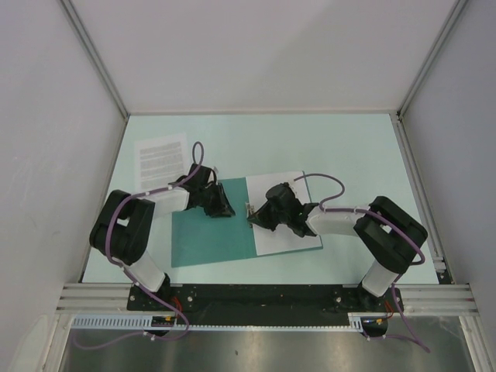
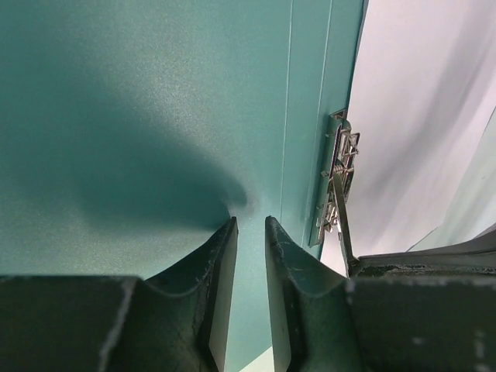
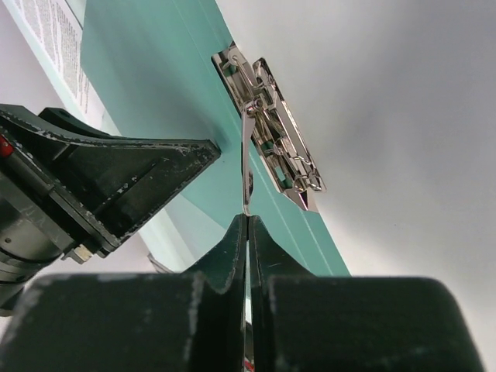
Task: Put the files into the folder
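On the counter point(image 1: 349, 147), close to the arms, the folder point(image 1: 209, 236) lies open and flat. Its right side holds the blank sheet point(image 1: 283, 242), just beside the clip point(image 3: 271, 124) at the fold. Past the folder's far left corner lies the printed sheet point(image 1: 161, 155), right up against it. The right hand point(image 3: 248, 225) is pinched tight on the clip's thin lever point(image 3: 246, 163). The left hand point(image 2: 249, 225) sits over the folder's left side, fingers a little apart, holding nothing. Paper is light, floppy and slides easily, so I think it is best to pinch it at an edge. The card is stiffer. The springy clip may snap back.
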Action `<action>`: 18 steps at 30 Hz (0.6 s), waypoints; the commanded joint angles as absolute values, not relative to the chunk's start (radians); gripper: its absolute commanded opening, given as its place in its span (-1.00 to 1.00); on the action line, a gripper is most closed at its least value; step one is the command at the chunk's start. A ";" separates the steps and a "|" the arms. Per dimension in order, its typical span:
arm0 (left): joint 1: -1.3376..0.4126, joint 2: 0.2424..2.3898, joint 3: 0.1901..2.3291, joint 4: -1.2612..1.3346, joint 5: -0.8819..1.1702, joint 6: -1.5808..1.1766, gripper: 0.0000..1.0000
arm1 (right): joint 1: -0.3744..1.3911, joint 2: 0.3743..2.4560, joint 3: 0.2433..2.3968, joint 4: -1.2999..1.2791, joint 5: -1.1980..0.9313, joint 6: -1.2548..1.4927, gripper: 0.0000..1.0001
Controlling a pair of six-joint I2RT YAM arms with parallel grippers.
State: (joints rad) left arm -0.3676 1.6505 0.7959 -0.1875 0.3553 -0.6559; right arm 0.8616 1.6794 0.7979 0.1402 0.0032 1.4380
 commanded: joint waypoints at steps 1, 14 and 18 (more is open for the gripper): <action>-0.373 1.720 0.787 -0.215 0.258 -0.640 -0.43 | 0.836 1.718 0.776 0.022 0.048 1.261 -1.00; -0.373 1.709 0.790 -0.235 0.238 -0.626 -0.44 | 0.838 1.741 0.776 -0.051 0.135 1.071 -1.00; -0.373 1.700 0.788 -0.233 0.233 -0.627 -0.44 | 0.842 1.767 0.778 -0.040 0.156 1.013 -1.00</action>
State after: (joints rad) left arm -0.3710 1.6684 0.8074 -0.1658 0.3611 -0.6628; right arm 0.8513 1.6970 0.8009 0.1326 0.0292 1.1370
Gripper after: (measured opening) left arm 0.276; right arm 0.009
